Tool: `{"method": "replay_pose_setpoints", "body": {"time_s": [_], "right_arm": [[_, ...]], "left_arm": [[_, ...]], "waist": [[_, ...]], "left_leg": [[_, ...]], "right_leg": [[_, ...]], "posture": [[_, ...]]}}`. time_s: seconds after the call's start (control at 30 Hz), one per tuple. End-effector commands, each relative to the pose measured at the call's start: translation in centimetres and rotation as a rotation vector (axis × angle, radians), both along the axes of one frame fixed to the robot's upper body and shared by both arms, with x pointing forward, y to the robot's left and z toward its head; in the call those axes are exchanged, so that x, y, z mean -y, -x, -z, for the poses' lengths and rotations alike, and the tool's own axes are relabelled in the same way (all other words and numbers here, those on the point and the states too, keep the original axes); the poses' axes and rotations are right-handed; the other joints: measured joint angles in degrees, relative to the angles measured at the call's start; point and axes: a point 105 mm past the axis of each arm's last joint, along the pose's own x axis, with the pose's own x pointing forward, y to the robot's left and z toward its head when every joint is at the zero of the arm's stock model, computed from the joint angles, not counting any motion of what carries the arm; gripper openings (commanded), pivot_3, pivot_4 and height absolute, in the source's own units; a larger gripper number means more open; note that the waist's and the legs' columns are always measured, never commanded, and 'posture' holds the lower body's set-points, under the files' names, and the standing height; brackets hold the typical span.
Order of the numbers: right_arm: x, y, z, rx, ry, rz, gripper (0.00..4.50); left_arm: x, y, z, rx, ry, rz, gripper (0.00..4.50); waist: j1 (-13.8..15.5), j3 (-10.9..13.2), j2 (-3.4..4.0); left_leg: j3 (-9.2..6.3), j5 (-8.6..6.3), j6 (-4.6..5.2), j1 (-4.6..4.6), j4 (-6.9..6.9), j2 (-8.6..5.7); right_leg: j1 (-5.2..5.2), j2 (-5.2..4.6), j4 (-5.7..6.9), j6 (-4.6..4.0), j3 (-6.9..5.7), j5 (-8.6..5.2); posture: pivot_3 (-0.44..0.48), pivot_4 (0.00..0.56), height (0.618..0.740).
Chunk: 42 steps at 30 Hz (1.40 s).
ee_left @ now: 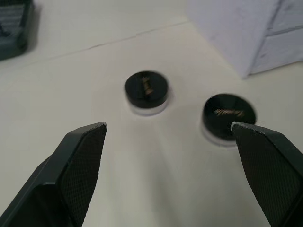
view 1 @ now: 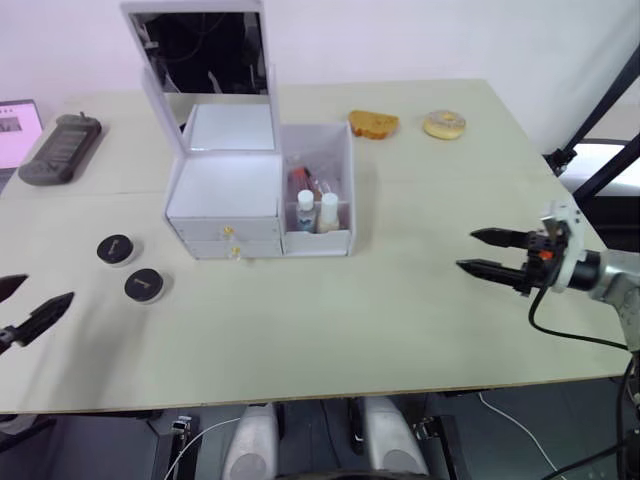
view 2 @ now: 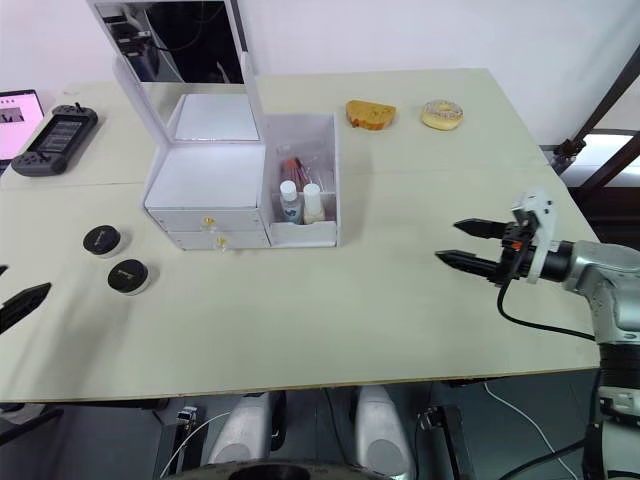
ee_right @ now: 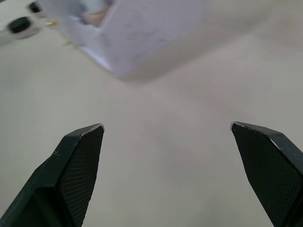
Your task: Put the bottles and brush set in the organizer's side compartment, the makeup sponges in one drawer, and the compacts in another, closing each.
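The white organizer (view 1: pixel 225 195) stands at the table's middle left with its mirror lid (view 1: pixel 205 50) raised. Both gold-knobbed drawers (view 1: pixel 228 240) are shut. Its side compartment (view 1: pixel 318 150) holds two small bottles (view 1: pixel 316 212) and a reddish brush set (view 1: pixel 300 182). Two black round compacts (view 1: pixel 119 249) (view 1: pixel 146 285) lie left of the organizer, just ahead of my open left gripper (ee_left: pixel 168 125), which holds nothing. Two makeup sponges, one toast-shaped (view 1: pixel 373 124) and one doughnut-shaped (view 1: pixel 444 124), lie at the back right. My right gripper (view 1: pixel 465 250) hovers open and empty over the table's right side.
A dark handheld console (view 1: pixel 60 148) and a lit screen (view 1: pixel 14 130) sit at the far left. The table's front edge (view 1: pixel 320 395) runs nearer to me than both grippers. Black stand legs (view 1: pixel 590 130) rise past the right edge.
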Motion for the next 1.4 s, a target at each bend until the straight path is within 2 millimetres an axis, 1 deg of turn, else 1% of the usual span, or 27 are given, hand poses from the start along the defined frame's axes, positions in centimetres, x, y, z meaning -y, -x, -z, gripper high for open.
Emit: {"method": "replay_pose_setpoints", "body": {"time_s": [0.03,0.07,0.13,0.17,0.23,0.3,0.37,0.53,0.57,0.63,0.7,0.73,0.97,1.13,1.4], "right_arm": [[-3.1,1.0,-0.9,0.013,0.065,-0.122,4.5],[-4.3,0.8,-1.6,0.042,0.067,-0.145,4.5],[-5.9,0.6,-3.1,0.114,0.074,-0.174,4.5],[-7.0,1.1,-4.1,0.139,0.063,-0.214,4.5],[-8.8,2.0,-5.6,0.164,0.038,-0.277,4.5],[-10.0,2.6,-6.6,0.184,0.037,-0.318,4.5],[-10.6,2.8,-7.2,0.198,0.053,-0.339,4.5],[-11.3,3.1,-7.7,0.202,0.073,-0.365,4.5],[-11.3,3.2,-7.8,0.2,0.078,-0.374,4.5],[-11.4,3.0,-8.2,0.207,0.088,-0.372,4.5],[-11.3,3.0,-8.5,0.213,0.103,-0.371,4.5],[-11.2,3.0,-8.5,0.213,0.108,-0.372,4.5],[-11.1,2.5,-9.3,0.241,0.117,-0.348,4.5],[-10.8,2.4,-9.5,0.245,0.129,-0.341,4.5],[-10.6,2.0,-9.6,0.244,0.149,-0.324,4.5]], "left_arm": [[4.6,-1.0,0.4,0.001,0.006,0.127,4.45],[6.6,-1.6,0.9,0.009,0.02,0.161,4.45],[9.2,-2.7,1.7,0.038,0.05,0.141,4.45],[10.8,-3.0,2.3,0.05,0.067,0.144,4.45],[13.3,-3.3,3.2,0.073,0.102,0.134,4.45],[15.1,-3.7,3.8,0.107,0.123,0.094,4.45],[16.1,-4.4,4.5,0.14,0.13,0.021,4.45],[17.3,-5.8,5.0,0.194,0.127,-0.096,4.45],[17.5,-6.0,5.0,0.203,0.135,-0.108,4.22],[18.4,-6.5,5.5,0.201,0.158,-0.105,3.57],[19.6,-6.9,6.0,0.191,0.153,-0.07,2.58],[19.9,-7.0,6.2,0.19,0.146,-0.067,2.09],[20.9,-7.9,6.4,0.222,0.176,-0.09,2.09],[21.6,-8.7,6.2,0.25,0.204,-0.102,2.09],[21.6,-9.7,6.2,0.252,0.237,-0.12,2.09]], "waist": [[0.1,0.0,0.03],[0.1,0.0,0.11],[0.1,0.0,0.09],[0.2,0.0,0.11],[0.2,0.0,0.04],[0.1,-0.1,-0.03],[0.3,-0.1,-0.09],[0.5,-0.2,-0.13],[0.4,-0.2,-0.14],[0.4,-0.2,-0.13],[0.3,-0.2,-0.13],[0.3,-0.2,-0.13],[0.3,-0.2,-0.14],[0.4,-0.2,-0.14],[0.4,-0.2,-0.14]], "left_leg": [[0.0,-0.01,0.02,0.0,-0.02,0.0],[0.01,-0.03,0.05,0.0,-0.03,-0.01],[0.05,-0.04,0.07,-0.01,0.06,-0.02],[0.05,-0.04,0.07,-0.02,0.11,-0.01],[0.04,-0.04,0.07,-0.01,0.2,-0.02],[0.03,-0.04,0.07,0.04,0.25,-0.02],[0.01,-0.04,0.08,0.06,0.25,-0.02],[-0.07,-0.03,0.09,0.06,0.35,-0.04],[-0.07,-0.03,0.09,0.06,0.38,-0.04],[-0.07,-0.03,0.09,0.04,0.42,-0.06],[-0.06,-0.03,0.09,0.04,0.42,-0.07],[-0.06,-0.03,0.09,0.04,0.42,-0.07],[-0.09,-0.03,0.09,0.05,0.37,-0.06],[-0.09,-0.03,0.09,0.02,0.41,-0.07],[-0.1,-0.03,0.09,0.02,0.39,-0.07]], "right_leg": [[0.0,0.0,0.0,0.04,-0.01,-0.03],[0.0,0.0,0.0,0.06,0.0,-0.04],[0.01,-0.01,0.03,0.07,0.03,-0.04],[0.02,0.01,0.04,0.08,0.03,-0.03],[0.08,0.02,0.05,0.24,0.05,0.0],[0.16,0.04,0.05,0.24,0.07,0.02],[0.18,0.07,0.07,0.21,0.07,0.06],[0.24,0.12,0.09,0.19,0.05,0.07],[0.25,0.12,0.09,0.21,0.06,0.06],[0.26,0.1,0.08,0.22,0.06,0.05],[0.26,0.1,0.07,0.21,0.06,0.05],[0.26,0.1,0.07,0.21,0.06,0.06],[0.26,0.11,0.07,0.21,0.05,0.06],[0.26,0.1,0.06,0.21,0.05,0.06],[0.26,0.11,0.07,0.14,0.04,0.11]], "posture": [[0.0,0.15,0.74],[0.0,0.15,0.74],[0.0,0.15,0.74],[0.0,0.15,0.74],[0.0,0.15,0.74],[0.0,0.15,0.74],[0.0,0.15,0.74],[0.0,0.15,0.74],[0.0,0.15,0.74],[0.0,0.15,0.74],[0.0,0.15,0.74],[0.0,0.15,0.74],[0.0,0.15,0.74],[0.0,0.15,0.74],[0.0,0.15,0.74]]}}
